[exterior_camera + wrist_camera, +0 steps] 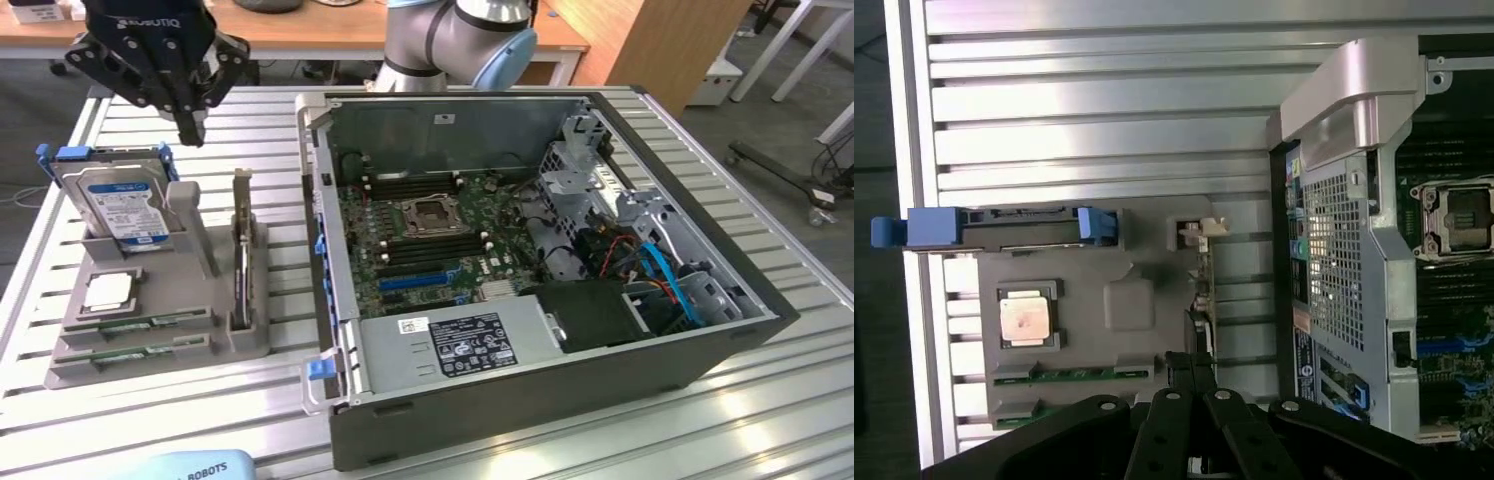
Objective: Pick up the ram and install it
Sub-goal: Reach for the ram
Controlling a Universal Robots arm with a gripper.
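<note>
Gripper [191, 130] hanging high, pointing straight down, black fingers [178, 100] pressing together tip to tip. Arm's grey-and-blue joint [461, 35] bending at exterior view's top centre.

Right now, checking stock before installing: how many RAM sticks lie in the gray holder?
2. One RAM stick lies flat beside the CPU chip; the second stick lies parallel, along the gray holder's edge. The upright card may hide others.

A robotics lab: a robot arm [454, 40] stands at a slatted aluminium worktop [774, 420] bearing an opened desktop computer [441, 345]. Wooden desks [307, 30] and wheeled stands [781, 172] sit behind.
</note>
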